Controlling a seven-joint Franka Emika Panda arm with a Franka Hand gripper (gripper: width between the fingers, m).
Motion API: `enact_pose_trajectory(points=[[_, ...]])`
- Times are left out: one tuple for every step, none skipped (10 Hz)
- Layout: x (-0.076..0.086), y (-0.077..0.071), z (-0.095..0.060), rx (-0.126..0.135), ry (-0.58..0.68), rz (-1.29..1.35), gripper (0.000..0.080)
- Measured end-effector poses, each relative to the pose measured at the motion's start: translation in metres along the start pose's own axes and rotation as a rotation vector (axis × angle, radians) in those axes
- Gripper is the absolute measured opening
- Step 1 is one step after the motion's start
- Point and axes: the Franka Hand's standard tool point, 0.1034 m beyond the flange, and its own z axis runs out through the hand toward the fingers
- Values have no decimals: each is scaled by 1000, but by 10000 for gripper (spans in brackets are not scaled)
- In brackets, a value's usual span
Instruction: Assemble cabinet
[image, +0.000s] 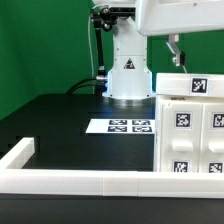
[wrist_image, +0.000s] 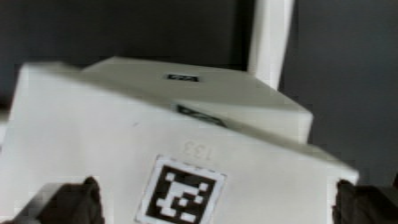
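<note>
The cabinet (image: 190, 135) is a large white block with several black-and-white tags, standing at the exterior view's right. A smaller tagged white part (image: 193, 86) sits on top of it. My gripper (image: 175, 52) hangs just above that top part and seems apart from it. In the wrist view the white cabinet (wrist_image: 160, 110) fills the lower part of the frame, with one tag (wrist_image: 183, 192) showing between the two dark fingertips (wrist_image: 71, 205). My gripper (wrist_image: 221, 208) is open wide and holds nothing.
The marker board (image: 129, 126) lies flat on the black table in front of the robot base (image: 128, 75). A long low white border rail (image: 90, 181) runs along the table's front and up the exterior view's left side.
</note>
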Motion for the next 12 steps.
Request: enact_pose_trajectory(points=[[0, -1, 1, -14, -4, -69, 648], [0, 2, 1, -15, -4, -106, 648], [-1, 3, 1, -15, -5, -168, 648], [-1, 3, 1, -16, -6, -235, 648], [0, 5, 2, -22, -10, -324, 648], [4, 7, 3, -51, -21, -446, 648], [7, 6, 5, -77, -24, -571, 648], [8, 8, 6, -93, -28, -710, 648], [7, 11, 9, -90, -37, -804, 648], [7, 12, 14, -87, -47, -848, 648], [6, 11, 17, -91, -59, -917, 648], [6, 8, 19, -88, -61, -911, 648]])
